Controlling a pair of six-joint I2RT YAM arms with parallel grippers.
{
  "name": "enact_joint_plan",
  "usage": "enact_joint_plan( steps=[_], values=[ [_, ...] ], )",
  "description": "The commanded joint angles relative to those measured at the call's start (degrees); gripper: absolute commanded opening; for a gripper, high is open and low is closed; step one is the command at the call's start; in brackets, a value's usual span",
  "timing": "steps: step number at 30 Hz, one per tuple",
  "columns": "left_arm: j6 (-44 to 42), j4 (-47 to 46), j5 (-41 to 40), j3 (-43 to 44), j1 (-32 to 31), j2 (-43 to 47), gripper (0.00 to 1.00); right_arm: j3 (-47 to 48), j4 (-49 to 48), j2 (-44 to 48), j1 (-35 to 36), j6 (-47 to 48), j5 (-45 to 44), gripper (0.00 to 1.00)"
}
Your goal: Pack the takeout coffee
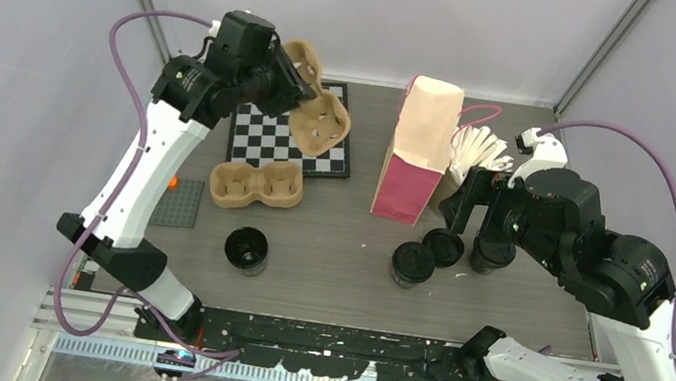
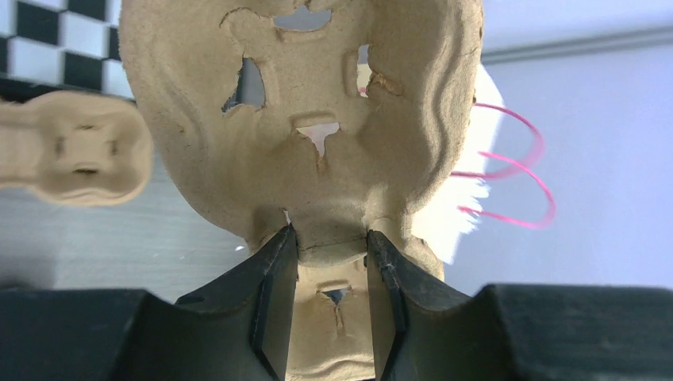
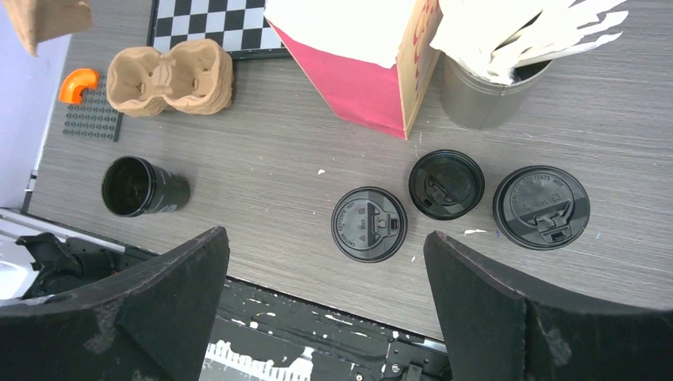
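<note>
In part-closed left gripper (image 2: 327,238), grips pulp tray (image 2: 317,119) by its centre web, aloft at upper left of top view, presumably keeping pockets clear; poises right gripper (image 3: 324,238), wide open, empty, above lidded black cups (image 1: 413,262) at lower centre, open cup (image 1: 247,250) lower left

**What my cameras can't make out**

The pulp tray (image 2: 317,119) clamped in the left gripper (image 2: 331,238) fills my left wrist view and runs off the top and bottom edges. Beyond it the paper bag (image 2: 462,214) is hidden, except for a white sliver and pink handles. Left of the fingers, a second tray (image 2: 75,147) is blurred and cropped. Ahead of the right gripper (image 3: 324,242), the top edge cuts off the bag and the white bundle in the grey cup (image 3: 476,99). I can't read the lettering on the lids (image 3: 369,224).
</note>
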State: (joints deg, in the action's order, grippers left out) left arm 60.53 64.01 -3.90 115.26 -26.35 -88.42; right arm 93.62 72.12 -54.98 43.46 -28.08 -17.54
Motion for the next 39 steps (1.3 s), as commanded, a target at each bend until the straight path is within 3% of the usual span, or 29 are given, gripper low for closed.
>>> enact_joint_plan(
  steps=[1,10,16,26,30,33,39],
  values=[
    [-6.0,-6.9,2.3,6.0,-4.5,-1.2,0.34,2.7,1.2,-0.2,0.2,1.1,-2.1,0.97],
    [-10.2,-10.9,8.4,16.8,-13.8,-9.8,0.32,3.1,4.1,0.3,0.2,-0.7,-6.7,0.97],
    [-15.0,-12.8,7.5,22.0,-19.3,-14.2,0.32,2.5,4.1,0.4,0.1,-3.5,-8.2,0.97],
    [-18.5,-22.1,14.4,22.1,-20.3,-17.8,0.33,1.0,3.3,1.0,0.2,-12.9,-7.4,0.95],
    [-21.6,-25.3,13.4,22.1,-20.3,-19.1,0.33,0.1,2.8,2.0,0.2,-13.0,-8.5,0.95],
    [-23.2,-27.0,12.6,22.1,-20.3,-19.8,0.33,2.7,8.4,-0.6,0.2,-17.8,-14.6,0.95],
    [-27.0,-27.8,11.2,22.2,-20.3,-21.9,0.32,2.1,5.7,-1.5,0.2,-20.3,-12.1,0.93]
  ],
)
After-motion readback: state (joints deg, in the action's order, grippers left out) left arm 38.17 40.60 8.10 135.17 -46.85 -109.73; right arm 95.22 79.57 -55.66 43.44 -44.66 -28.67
